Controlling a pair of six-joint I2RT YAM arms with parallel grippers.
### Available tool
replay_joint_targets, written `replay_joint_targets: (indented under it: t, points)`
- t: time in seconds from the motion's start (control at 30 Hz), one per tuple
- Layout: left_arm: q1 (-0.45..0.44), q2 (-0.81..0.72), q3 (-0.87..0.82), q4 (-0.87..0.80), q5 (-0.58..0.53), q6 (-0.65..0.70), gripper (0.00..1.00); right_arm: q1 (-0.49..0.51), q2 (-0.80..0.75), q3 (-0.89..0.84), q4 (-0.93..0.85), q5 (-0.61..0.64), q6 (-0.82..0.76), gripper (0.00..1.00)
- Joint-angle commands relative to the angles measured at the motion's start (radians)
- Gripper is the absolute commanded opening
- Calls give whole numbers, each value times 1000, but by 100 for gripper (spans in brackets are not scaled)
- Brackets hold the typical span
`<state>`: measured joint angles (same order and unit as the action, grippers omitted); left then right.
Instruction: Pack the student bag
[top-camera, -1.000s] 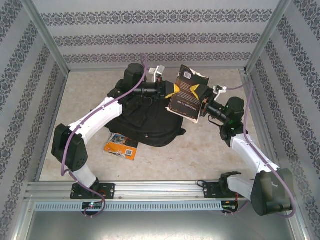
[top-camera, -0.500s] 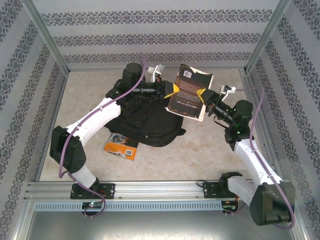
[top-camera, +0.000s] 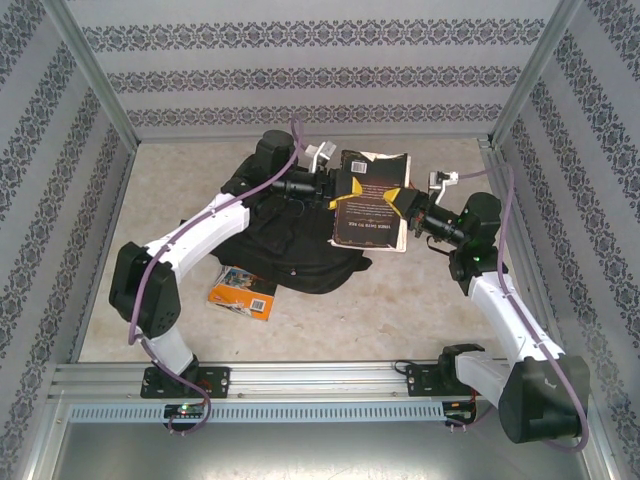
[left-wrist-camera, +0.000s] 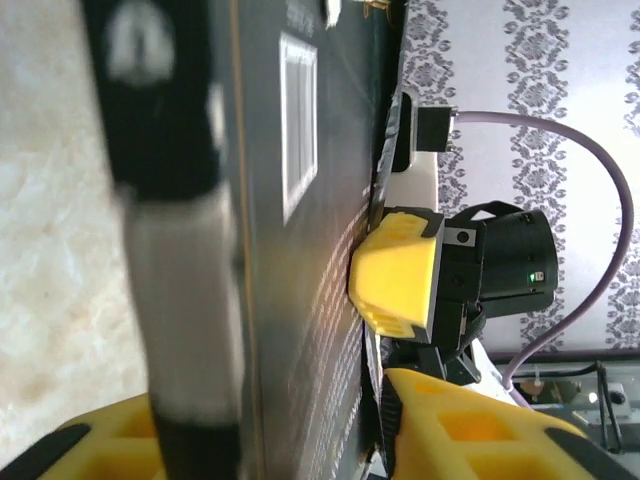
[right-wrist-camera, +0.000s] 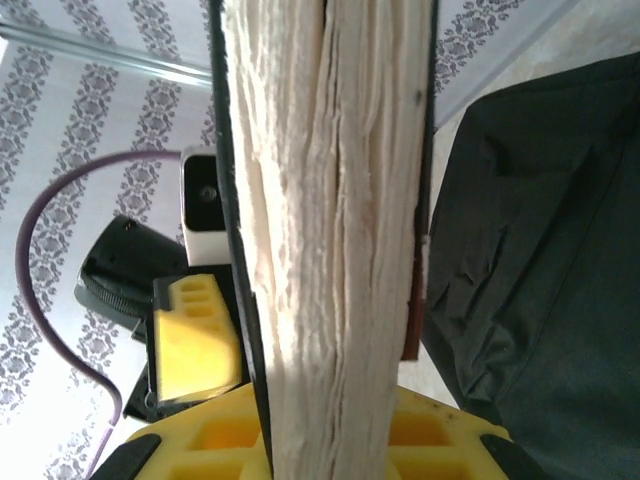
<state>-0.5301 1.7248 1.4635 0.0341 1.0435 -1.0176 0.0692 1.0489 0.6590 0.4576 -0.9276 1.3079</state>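
Clenching the dark paperback book (top-camera: 370, 205) above the black fabric backpack (top-camera: 290, 250) is your right gripper (top-camera: 405, 203); your left gripper (top-camera: 340, 188) perhaps holds it too, I cannot tell.

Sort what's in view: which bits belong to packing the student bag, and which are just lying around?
In the job:
student bag
dark-covered book, gripped by the right gripper, with the left gripper at its other edge

Lying about:
orange book, flat on the table at the bag's near-left edge, untouched
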Motion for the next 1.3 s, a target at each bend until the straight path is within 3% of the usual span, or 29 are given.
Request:
replay_joint_targets:
  t: [0.0,0.03,0.1,0.17,0.27,0.4,0.57,0.9,1.07,1.27]
  points:
    - [-3,16,0,235,55,-104,20,17,5,45,16,-64,-41,14]
    - [0,15,-19,291,41,-141,11,14,5,41,9,-55,-36,18]
    - [7,5,-52,360,-7,-197,0,10,-5,27,10,-23,-19,46]
    - [9,-10,-81,410,-74,-246,0,27,-25,7,14,30,-1,64]
    - [8,-43,-125,478,-194,-312,0,91,-68,-22,13,143,12,82]
    - [8,-105,-195,519,-379,-342,0,186,-142,-90,69,351,52,96]
    - [10,-157,-254,566,-527,-355,0,287,-237,-157,85,585,53,98]
    - [5,-162,-258,562,-591,-358,0,357,-182,-185,199,643,95,97]
    - [-12,-170,-286,567,-627,-355,0,390,-114,-131,234,702,74,93]
    - [-40,-174,-312,564,-652,-356,0,393,18,-46,318,723,68,80]
